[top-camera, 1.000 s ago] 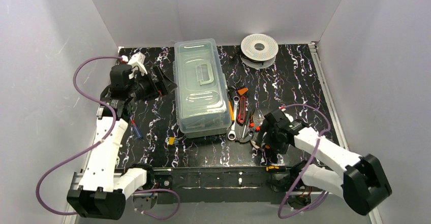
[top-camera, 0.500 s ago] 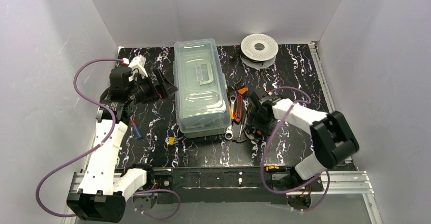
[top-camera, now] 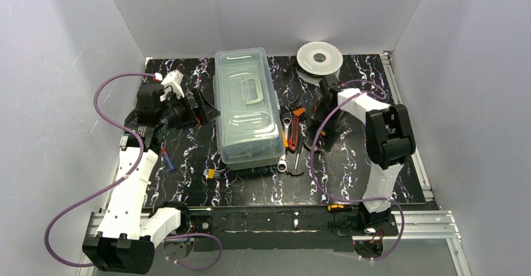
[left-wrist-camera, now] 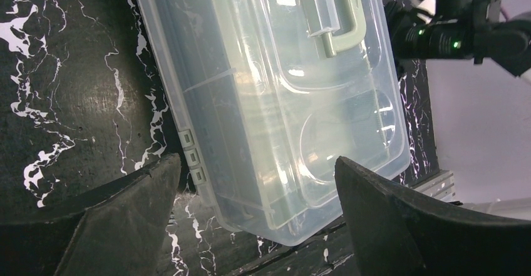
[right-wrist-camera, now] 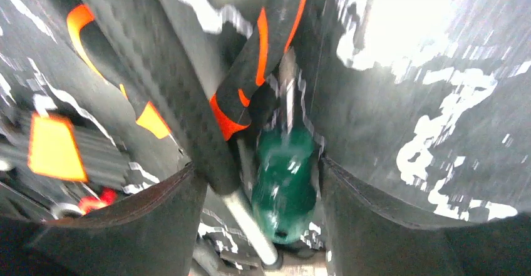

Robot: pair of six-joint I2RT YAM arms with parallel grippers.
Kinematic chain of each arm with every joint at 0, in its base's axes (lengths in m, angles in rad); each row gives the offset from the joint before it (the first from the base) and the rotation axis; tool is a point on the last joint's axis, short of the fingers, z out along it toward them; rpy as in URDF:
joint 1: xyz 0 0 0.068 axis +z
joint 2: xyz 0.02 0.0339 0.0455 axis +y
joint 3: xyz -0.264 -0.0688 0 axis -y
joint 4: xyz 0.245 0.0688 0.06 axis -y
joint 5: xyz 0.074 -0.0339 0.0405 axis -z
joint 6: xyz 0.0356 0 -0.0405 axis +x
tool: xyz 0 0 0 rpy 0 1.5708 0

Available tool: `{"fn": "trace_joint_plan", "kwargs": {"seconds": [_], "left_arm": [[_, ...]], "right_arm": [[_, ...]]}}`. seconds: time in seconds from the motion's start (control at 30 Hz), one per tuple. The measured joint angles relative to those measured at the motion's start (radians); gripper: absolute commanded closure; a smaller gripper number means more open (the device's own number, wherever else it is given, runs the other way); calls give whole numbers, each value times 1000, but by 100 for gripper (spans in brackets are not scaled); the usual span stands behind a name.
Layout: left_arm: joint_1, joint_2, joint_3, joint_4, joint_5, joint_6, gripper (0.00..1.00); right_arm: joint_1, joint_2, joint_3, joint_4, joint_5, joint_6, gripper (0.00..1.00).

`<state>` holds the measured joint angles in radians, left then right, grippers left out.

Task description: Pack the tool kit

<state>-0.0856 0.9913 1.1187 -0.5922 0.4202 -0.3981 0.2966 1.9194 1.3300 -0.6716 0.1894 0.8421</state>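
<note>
The clear plastic tool box (top-camera: 247,104), lid shut, lies mid-table; it also fills the left wrist view (left-wrist-camera: 282,88). My left gripper (top-camera: 205,106) is open beside the box's left side, raised well above the table and tilted. Loose tools lie right of the box: black-and-orange pliers (top-camera: 297,129), a wrench (top-camera: 286,148) and a small thin hammer (top-camera: 299,158). My right gripper (top-camera: 313,137) is low over this pile. In the blurred right wrist view it (right-wrist-camera: 260,176) is open, straddling a green screwdriver handle (right-wrist-camera: 285,182), a metal shaft and a pliers handle (right-wrist-camera: 263,57).
A white filament spool (top-camera: 319,57) sits at the back right. A blue-handled screwdriver (top-camera: 168,159) and a small yellow part (top-camera: 210,173) lie left of the box. A yellow-black item (top-camera: 336,207) rests on the front rail. White walls enclose the table.
My right arm has swung from the front right toward the back, and its gripper has moved from the near end of the tool pile up to the pliers. My left gripper barely shifted.
</note>
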Motion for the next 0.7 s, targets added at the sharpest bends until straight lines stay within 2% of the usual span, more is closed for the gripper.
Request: {"fn": "trace_joint_plan", "kwargs": {"seconds": [0.13,0.2,0.33,0.6,0.7], "left_arm": [[0,0,0,-8,0,13,6],[0,0,0,-12,-1,17,6],[-1,0,0,-21,-8,32,5],[-2,-37,0,-39,-35,62,2],[-4,-71,-24,-6,11,74,2]], "right_arm": [[-103,79,119,15,-44,-55,9],[-138,107,169,31,-81,-98,4],[-164,64,134,85,-123,-169,4],[-96,-258,-68,76,-156,-271,4],[-83,-367,-167,92,-161,-304,4]]}}
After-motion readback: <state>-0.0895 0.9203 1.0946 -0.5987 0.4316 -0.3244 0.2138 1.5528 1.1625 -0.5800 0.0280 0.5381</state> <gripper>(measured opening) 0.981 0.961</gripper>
